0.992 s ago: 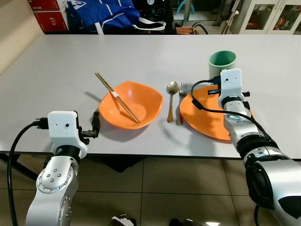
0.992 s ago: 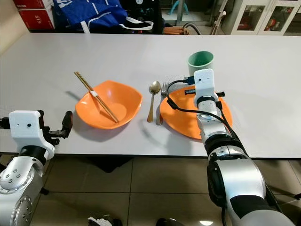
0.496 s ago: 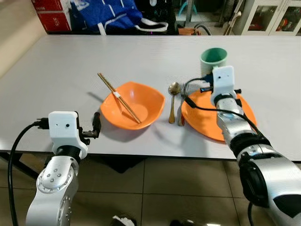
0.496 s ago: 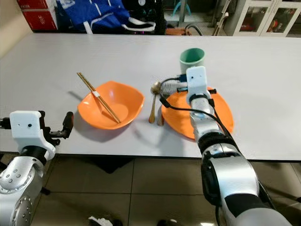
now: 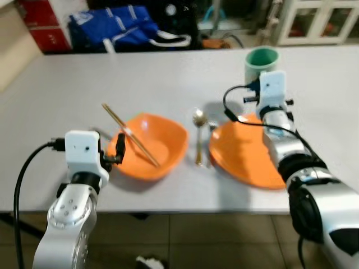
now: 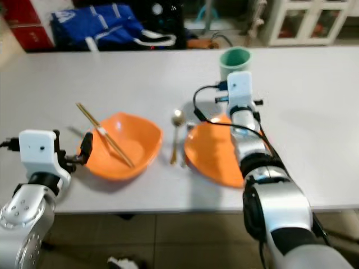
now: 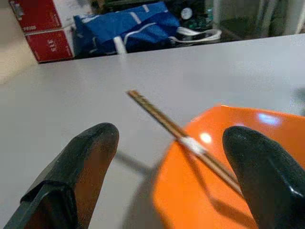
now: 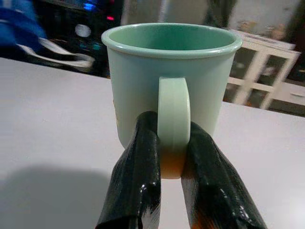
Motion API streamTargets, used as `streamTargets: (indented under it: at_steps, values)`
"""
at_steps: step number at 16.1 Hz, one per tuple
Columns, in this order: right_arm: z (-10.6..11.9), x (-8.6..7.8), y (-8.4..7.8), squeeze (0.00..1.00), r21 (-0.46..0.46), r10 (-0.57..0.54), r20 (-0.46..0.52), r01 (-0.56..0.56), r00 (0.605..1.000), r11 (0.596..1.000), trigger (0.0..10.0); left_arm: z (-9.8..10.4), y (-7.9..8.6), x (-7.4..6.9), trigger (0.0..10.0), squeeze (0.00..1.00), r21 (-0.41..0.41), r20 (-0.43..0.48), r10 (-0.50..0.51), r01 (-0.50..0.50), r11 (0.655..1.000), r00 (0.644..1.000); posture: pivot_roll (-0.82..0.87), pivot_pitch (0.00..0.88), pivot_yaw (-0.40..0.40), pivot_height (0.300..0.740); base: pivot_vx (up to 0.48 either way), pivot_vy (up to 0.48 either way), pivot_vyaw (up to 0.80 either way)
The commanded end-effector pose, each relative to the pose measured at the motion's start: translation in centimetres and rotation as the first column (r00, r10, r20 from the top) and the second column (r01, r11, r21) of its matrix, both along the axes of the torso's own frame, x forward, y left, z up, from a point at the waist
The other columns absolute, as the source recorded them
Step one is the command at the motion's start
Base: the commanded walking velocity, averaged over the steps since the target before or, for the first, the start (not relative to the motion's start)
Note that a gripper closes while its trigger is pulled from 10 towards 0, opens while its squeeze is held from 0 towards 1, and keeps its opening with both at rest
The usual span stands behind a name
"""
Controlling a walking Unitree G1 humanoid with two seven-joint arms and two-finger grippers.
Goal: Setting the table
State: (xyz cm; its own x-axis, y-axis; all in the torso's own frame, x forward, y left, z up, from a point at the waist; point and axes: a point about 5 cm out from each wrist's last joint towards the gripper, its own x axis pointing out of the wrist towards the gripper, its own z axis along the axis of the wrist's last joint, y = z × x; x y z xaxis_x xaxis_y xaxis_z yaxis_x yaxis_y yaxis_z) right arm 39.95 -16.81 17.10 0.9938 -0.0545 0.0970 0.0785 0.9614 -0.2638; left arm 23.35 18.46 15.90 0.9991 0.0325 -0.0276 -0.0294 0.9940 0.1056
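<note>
The right gripper point(image 8: 172, 164) reached over the orange plate point(image 5: 247, 151) toward the far side of the white worktop point(image 5: 84, 89), its fingers point(image 8: 138, 176) pinched on the handle of the green mug point(image 8: 171, 76), which was held upright in the air just beyond the plate. The left gripper point(image 7: 167, 167) hovered at the left rim of the orange bowl point(image 5: 154, 147), fingers spread wide and holding nothing, with the chopsticks point(image 5: 130, 134) lying slanted across the bowl and jutting past its far rim. A spoon point(image 5: 198, 134) and a fork point(image 5: 211, 134) lay side by side between bowl and plate.
</note>
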Motion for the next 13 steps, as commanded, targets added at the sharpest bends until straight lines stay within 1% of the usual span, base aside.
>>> streamTargets:
  at_steps: [1, 5, 9, 11, 12, 13]
  values:
    - [0.5, 0.2, 0.9, 0.00, -0.005, 0.037, 0.012, -0.036, 0.999, 0.999, 10.0, 0.1, 0.4, 0.0, 10.0, 0.00, 0.005, 0.003, 0.023, -0.023, 1.000, 1.000, 0.06, 0.071, 0.043, 0.740, 0.000, 0.000, 0.00]
    - [0.5, 0.2, 1.3, 0.00, 0.012, 0.064, 0.011, -0.065, 0.998, 0.998, 10.0, 0.1, 0.4, 0.0, 10.0, 0.00, 0.005, 0.004, 0.029, -0.029, 1.000, 1.000, 0.06, 0.070, 0.041, 0.740, 0.000, 0.000, 0.00]
    - [-0.2, 0.3, 1.9, 0.00, 0.084, 0.089, -0.047, -0.085, 0.995, 0.993, 10.0, 0.1, 0.4, 0.1, 10.0, 0.00, -0.002, 0.008, 0.031, -0.031, 1.000, 0.999, 0.06, 0.073, 0.045, 0.740, 0.000, 0.000, 0.00]
    - [-0.4, 0.2, 2.1, 0.00, 0.100, 0.093, -0.065, -0.087, 0.994, 0.991, 10.0, 0.2, 0.5, 0.1, 10.0, 0.00, -0.003, 0.009, 0.032, -0.032, 0.999, 0.999, 0.06, 0.081, 0.049, 0.740, 0.000, 0.000, 0.00]
    - [-1.1, 0.2, 2.6, 0.00, 0.147, 0.113, -0.106, -0.097, 0.988, 0.984, 10.0, 0.3, 0.6, 0.0, 10.0, 0.00, 0.000, 0.009, 0.032, -0.032, 0.999, 0.999, 0.07, 0.086, 0.050, 0.740, 0.000, 0.000, 0.00]
    - [-1.2, 0.1, 2.7, 0.00, 0.157, 0.117, -0.115, -0.098, 0.986, 0.983, 10.0, 0.3, 0.6, 0.0, 10.0, 0.00, 0.000, 0.008, 0.033, -0.033, 0.999, 0.999, 0.07, 0.086, 0.050, 0.740, 0.000, 0.000, 0.00]
